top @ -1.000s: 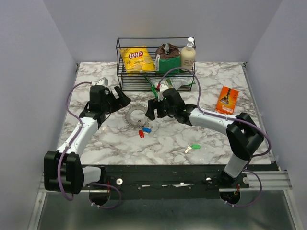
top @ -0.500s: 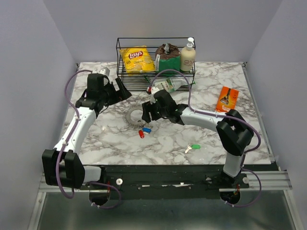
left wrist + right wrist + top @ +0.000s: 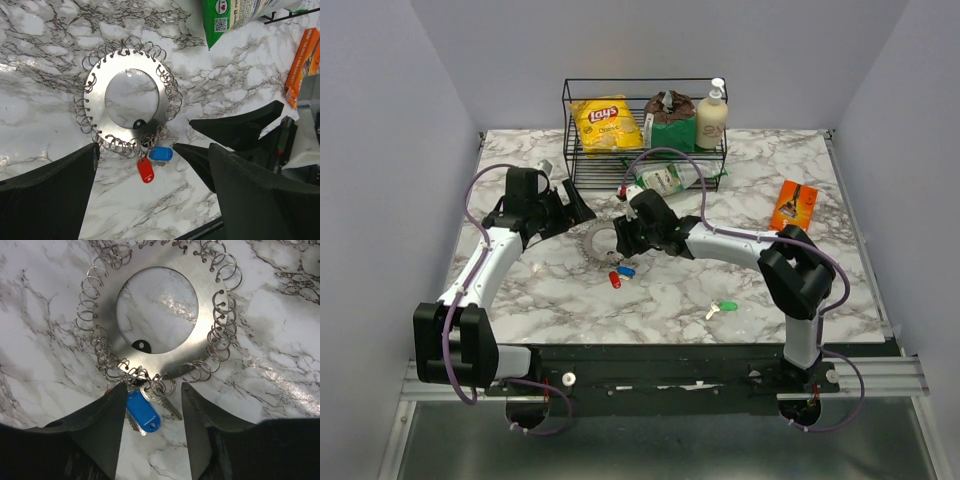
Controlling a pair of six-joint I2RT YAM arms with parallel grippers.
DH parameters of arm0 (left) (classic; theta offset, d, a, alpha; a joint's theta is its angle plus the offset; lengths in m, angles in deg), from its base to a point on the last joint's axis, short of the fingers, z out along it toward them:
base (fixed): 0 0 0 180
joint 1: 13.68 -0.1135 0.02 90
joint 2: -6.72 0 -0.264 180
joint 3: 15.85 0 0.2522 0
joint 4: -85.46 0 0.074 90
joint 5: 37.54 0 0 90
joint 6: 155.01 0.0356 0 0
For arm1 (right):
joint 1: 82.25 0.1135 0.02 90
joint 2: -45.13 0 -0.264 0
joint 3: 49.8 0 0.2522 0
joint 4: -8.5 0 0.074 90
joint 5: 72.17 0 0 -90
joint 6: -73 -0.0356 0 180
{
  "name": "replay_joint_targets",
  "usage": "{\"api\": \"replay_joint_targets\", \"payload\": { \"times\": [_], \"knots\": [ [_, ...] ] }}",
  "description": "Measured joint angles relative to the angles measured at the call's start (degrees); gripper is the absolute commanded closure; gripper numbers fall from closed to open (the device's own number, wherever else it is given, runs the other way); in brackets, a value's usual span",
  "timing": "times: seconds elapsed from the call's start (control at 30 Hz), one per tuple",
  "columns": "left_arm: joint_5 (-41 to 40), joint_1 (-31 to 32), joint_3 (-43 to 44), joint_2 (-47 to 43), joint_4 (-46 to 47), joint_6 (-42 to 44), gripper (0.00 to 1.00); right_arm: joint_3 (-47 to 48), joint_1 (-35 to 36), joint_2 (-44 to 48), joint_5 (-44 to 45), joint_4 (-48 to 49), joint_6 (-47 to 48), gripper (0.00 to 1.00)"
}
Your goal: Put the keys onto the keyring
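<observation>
We start with the marble-patterned table (image 3: 560, 290), then the black wire basket (image 3: 570, 120) at the back, where a yellow bag (image 3: 607, 124) reads "Lay's". The left wrist view catches a QR code on a green packet (image 3: 235, 15); the rest of its print is too small to read.

The keyring (image 3: 597, 240) lies flat mid-table. Up close it is a steel disc with a round hole, rimmed with wire loops.

The left gripper (image 3: 575, 203) hangs beside it, jaws wide. The right gripper (image 3: 152, 390) stands parted, above the table and short of the blue key (image 3: 144, 412).

The red key (image 3: 145, 170) lies beside the blue one at the ring's edge. Only the top view shows the green key (image 3: 725, 307), well apart.
</observation>
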Motion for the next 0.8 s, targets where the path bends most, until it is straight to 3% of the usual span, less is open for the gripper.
{"api": "replay_joint_targets", "payload": {
  "times": [0.57, 0.8],
  "knots": [
    [3.17, -0.9, -1.81, 1.01, 4.79, -2.6, 0.01, 2.84, 0.68, -5.42, 2.93, -2.99, 0.42, 0.53],
    [2.67, -0.9, -1.81, 1.01, 4.35, -2.51, 0.01, 4.79, 1.05, -8.37, 2.95, -2.97, 0.5, 0.6]
  ]
}}
